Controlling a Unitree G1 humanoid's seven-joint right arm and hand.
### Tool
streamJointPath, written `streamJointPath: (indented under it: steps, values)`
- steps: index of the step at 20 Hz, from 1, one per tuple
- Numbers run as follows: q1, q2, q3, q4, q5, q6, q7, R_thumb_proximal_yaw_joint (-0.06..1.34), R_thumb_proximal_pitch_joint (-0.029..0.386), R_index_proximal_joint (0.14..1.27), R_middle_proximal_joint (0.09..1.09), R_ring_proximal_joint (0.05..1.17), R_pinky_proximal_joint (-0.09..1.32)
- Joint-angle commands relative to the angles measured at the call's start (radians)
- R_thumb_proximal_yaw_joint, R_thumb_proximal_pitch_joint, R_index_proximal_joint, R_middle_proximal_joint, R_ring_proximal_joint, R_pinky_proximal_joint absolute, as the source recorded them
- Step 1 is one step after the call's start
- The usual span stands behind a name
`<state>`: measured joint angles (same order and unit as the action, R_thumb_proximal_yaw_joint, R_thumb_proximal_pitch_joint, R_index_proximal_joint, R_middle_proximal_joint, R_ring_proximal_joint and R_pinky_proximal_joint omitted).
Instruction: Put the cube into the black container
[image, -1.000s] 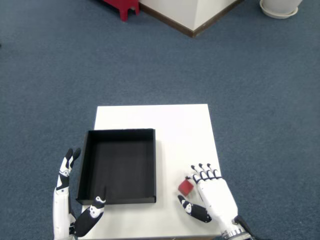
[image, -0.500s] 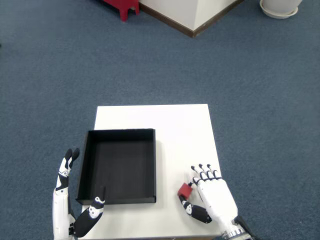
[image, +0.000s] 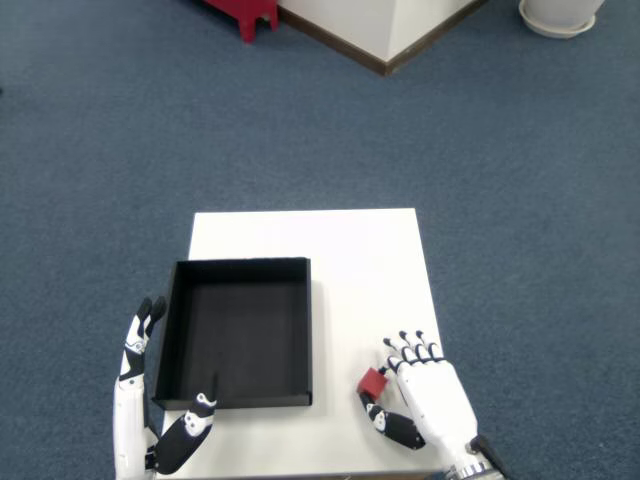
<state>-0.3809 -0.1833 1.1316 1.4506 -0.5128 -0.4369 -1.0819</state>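
The small red cube (image: 372, 381) lies on the white table (image: 360, 260), just right of the black container's near right corner. My right hand (image: 428, 397) is beside it, with the thumb (image: 388, 424) curled under the cube's near side and the index finger against its right side, so the cube looks pinched. The black container (image: 308, 330) is a shallow square tray with nothing inside, on the left half of the table. A narrow strip of table separates the cube from its right wall.
The left hand (image: 150, 420) rests at the container's near left corner with its fingers spread. Blue carpet surrounds the table. A red stool (image: 245, 12) and a white wall corner (image: 385, 40) stand far behind.
My right hand has drawn slightly toward the near edge, and its thumb has closed in on the cube. The cube shifted a little nearer with it. The left hand moved slightly.
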Motion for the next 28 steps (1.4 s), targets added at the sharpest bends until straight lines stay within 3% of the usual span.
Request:
streamJointPath:
  steps: [1, 11, 20, 28]
  values:
    - [-0.023, -0.02, -0.006, 0.005, 0.019, 0.005, -0.001, 1.22, 0.193, 1.09, 0.27, 0.18, 0.02]
    - [-0.018, -0.03, -0.006, -0.009, 0.015, -0.01, -0.048, 1.21, 0.19, 1.07, 0.27, 0.17, 0.03]
    - [-0.025, -0.036, 0.035, -0.113, -0.048, -0.073, -0.31, 1.19, 0.192, 1.06, 0.26, 0.17, 0.02]
    - [-0.023, -0.081, 0.061, -0.289, -0.117, -0.029, -0.5, 1.2, 0.187, 1.06, 0.27, 0.17, 0.01]
